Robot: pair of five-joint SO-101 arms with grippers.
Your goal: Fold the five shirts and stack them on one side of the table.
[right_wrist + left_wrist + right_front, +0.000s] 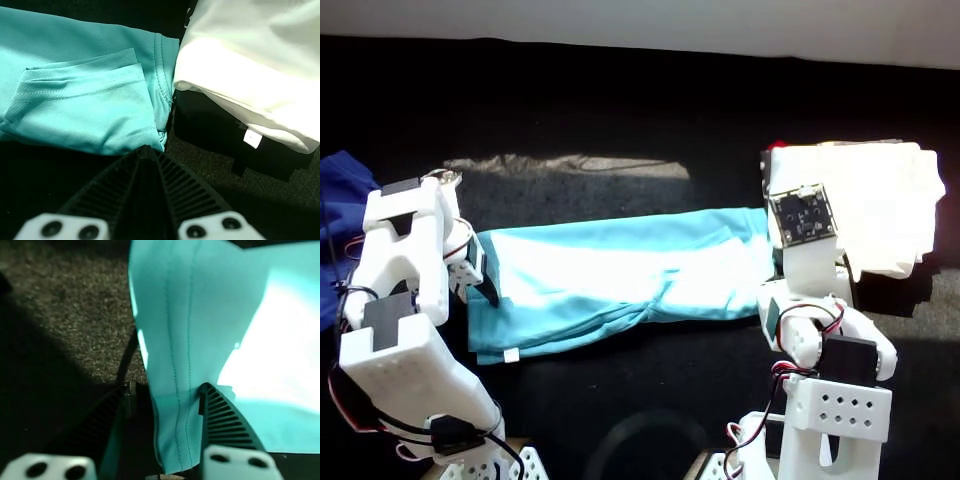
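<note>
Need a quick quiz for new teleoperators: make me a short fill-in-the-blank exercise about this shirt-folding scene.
1. The left gripper is ____ around an edge of the teal shirt.
2. The right gripper, just off that shirt's other end, has its fingers ____.
3. The folded pile beside the right arm is ____ in colour.

Missing words: open; shut; white.

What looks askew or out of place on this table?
The teal shirt is folded unevenly: lower layers stick out past the top layer along its near edge. A blue shirt lies bunched at the high view's left edge.
</note>
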